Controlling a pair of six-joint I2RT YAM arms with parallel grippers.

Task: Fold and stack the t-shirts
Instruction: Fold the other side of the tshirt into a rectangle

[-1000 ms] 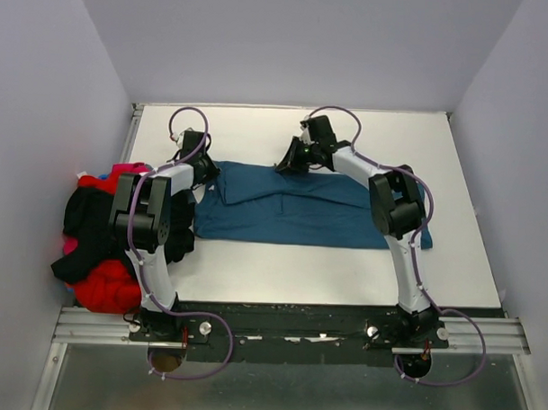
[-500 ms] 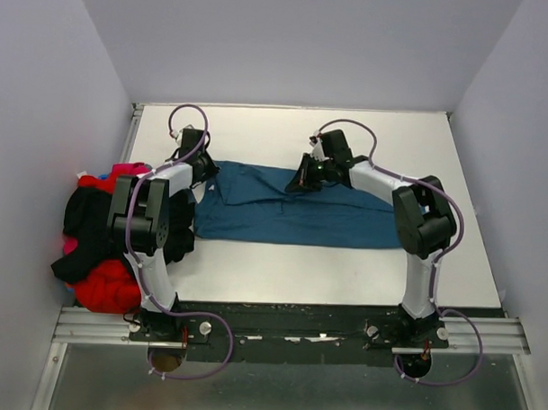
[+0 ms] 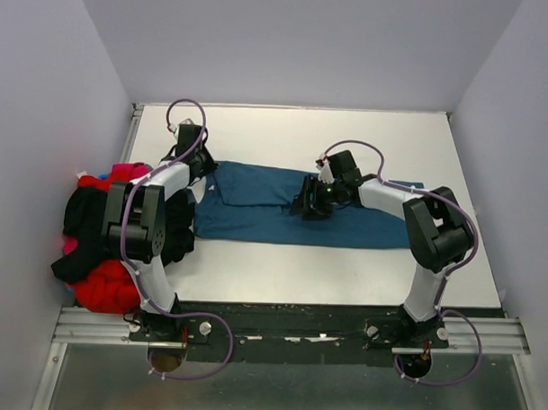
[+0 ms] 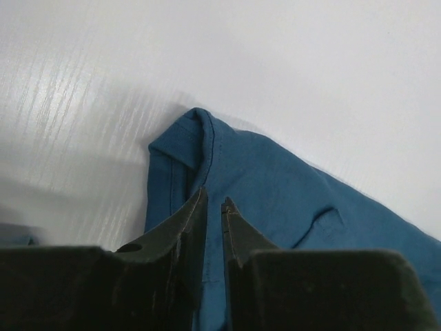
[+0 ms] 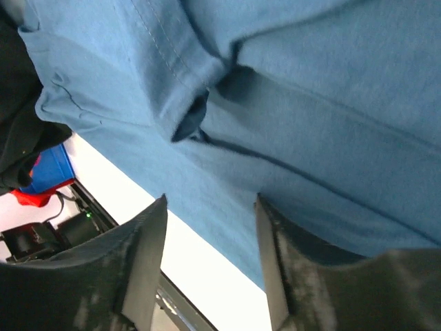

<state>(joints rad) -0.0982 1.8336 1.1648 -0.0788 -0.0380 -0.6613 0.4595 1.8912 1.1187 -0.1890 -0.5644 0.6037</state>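
Top view: right gripper point(image 3: 307, 206) fingertips are hidden under its own wrist body. Left gripper point(image 3: 198, 165) is too small to read the finger gap. Right arm point(image 3: 435, 233) covers the far right end of the teal t-shirt point(image 3: 255, 218). Left arm point(image 3: 138, 223) blocks part of the shirt pile point(image 3: 92, 262), so can't count the shirts in it.
Left wrist view: the shirt runs off the right and bottom edges, and the finger bases are a dark blur.
Right wrist view: the shirt runs past the top and right edges. The blue-and-red patch point(image 5: 43, 172) at the left edge is unidentifiable.
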